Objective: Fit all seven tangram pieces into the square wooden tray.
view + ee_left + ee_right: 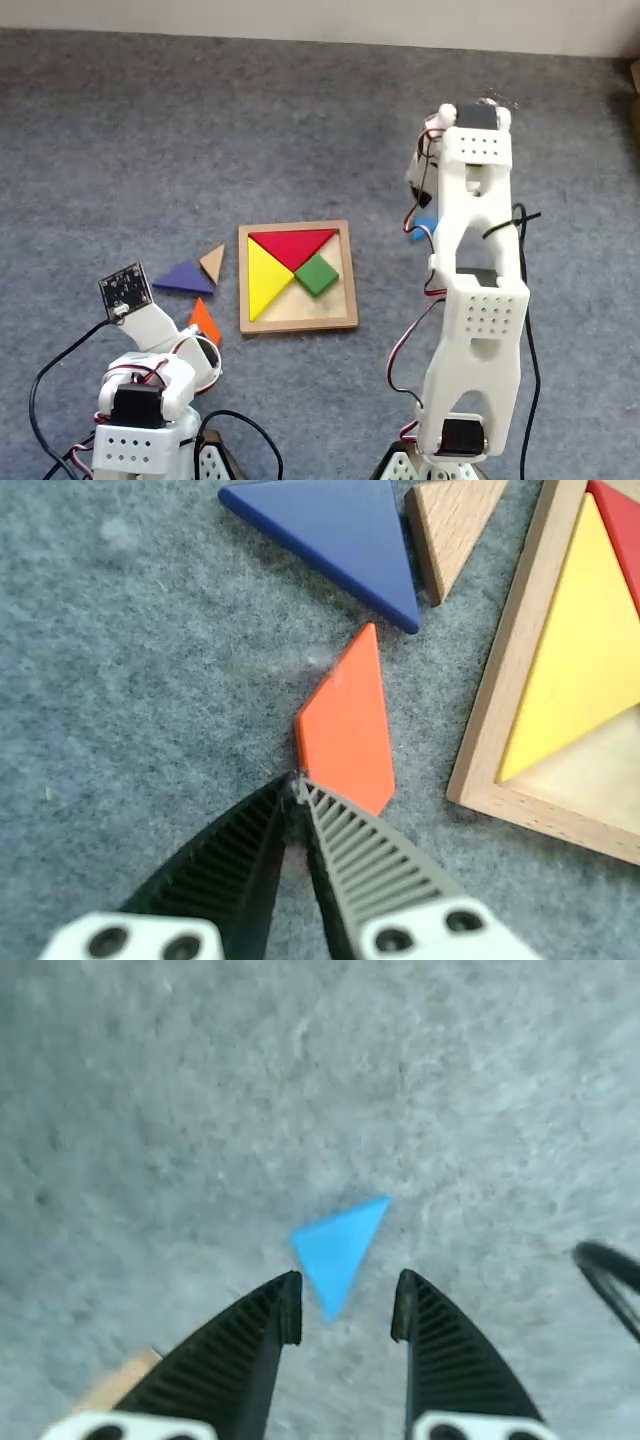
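Grey carpet under everything.

Right arm – stretched far forward, to the right of the tray, wrist pitched down. Right gripper is wide open, holding nothing, with a fingertip on each side of the near point of the light blue triangle, which lies flat on the carpet.

Left arm – folded back near its base, wrist angled down. Left gripper has its tips together, right at the near corner of the orange parallelogram. Can't tell if it pinches that corner.

Square wooden tray – mid-table between the arms. It holds the yellow triangle, red triangle and green square.

Just left of the tray are the navy triangle and wood-coloured triangle, side by side, with the parallelogram just nearer the left arm.
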You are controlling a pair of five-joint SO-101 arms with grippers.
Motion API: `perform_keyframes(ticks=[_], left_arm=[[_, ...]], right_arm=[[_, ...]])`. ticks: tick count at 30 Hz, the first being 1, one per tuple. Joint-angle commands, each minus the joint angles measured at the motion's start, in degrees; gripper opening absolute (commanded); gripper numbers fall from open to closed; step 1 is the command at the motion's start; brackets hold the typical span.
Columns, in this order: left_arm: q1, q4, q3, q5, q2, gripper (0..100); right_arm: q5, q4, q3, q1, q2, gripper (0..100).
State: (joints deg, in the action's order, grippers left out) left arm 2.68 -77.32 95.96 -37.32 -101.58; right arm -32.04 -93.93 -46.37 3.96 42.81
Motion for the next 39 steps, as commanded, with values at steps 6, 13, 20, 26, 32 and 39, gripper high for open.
perform_keyframes(ticks=[6,13,20,26,32,39], left_arm=[[-1.1,-2.0,1.3,0.1,-3.0,1],[-1.1,-2.0,1.3,0.1,-3.0,1],[-1.1,-2.0,1.3,0.1,-3.0,1],[-1.1,-2.0,1.3,0.1,-3.0,1],[-1.1,-2.0,1.3,0.1,-3.0,1],[-1.1,-2.0,1.3,0.1,-3.0,1]], right_arm=[[-7.5,1.6,-2.9,0.3,2.9,15.5],[-12.2,2.1,-2.9,1.0,4.6,15.6],[-12.2,6.0,-2.9,2.0,7.3,15.6],[-12.1,6.9,-2.9,2.2,8.1,15.7],[-12.1,6.7,-2.9,2.7,8.4,22.1],[-12.2,6.5,-2.4,1.9,8.4,20.5]])
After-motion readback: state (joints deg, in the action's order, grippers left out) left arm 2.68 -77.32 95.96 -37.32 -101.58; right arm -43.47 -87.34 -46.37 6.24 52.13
